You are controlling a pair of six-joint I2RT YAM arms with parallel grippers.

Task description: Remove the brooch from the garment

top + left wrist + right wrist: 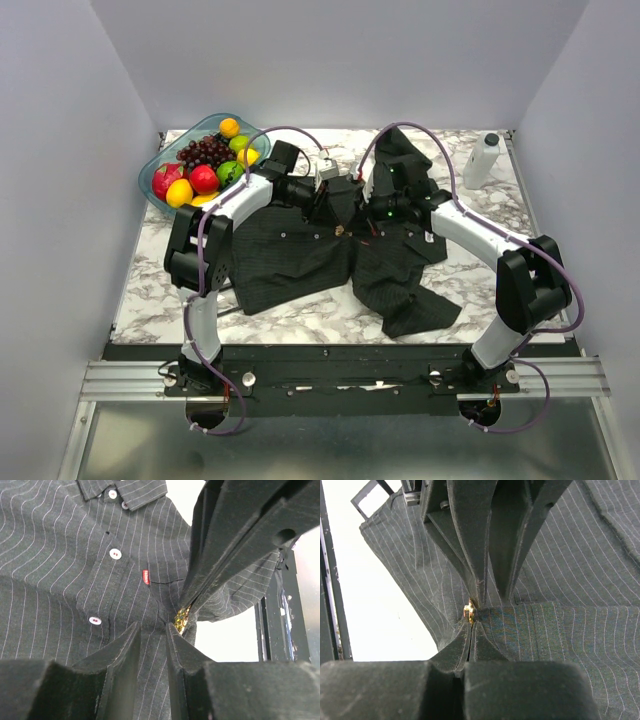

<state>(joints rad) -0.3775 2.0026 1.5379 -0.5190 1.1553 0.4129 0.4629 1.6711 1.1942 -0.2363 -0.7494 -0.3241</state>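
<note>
One gold brooch (469, 611) sits pinned in the middle of one black pinstriped shirt (290, 255), clamped between the closed jaws of the right gripper (471, 627). Just beside it, the left gripper (152, 635) presses its tips on the cloth, jaws narrowly apart. The shirt lies spread across a marble-patterned table (150, 290) enclosed by white walls (340, 60). Only the overhead view shows one bowl (150, 175) of fruit and one white bottle (481, 160); only the left wrist and overhead views show a red tag (146, 576).
</note>
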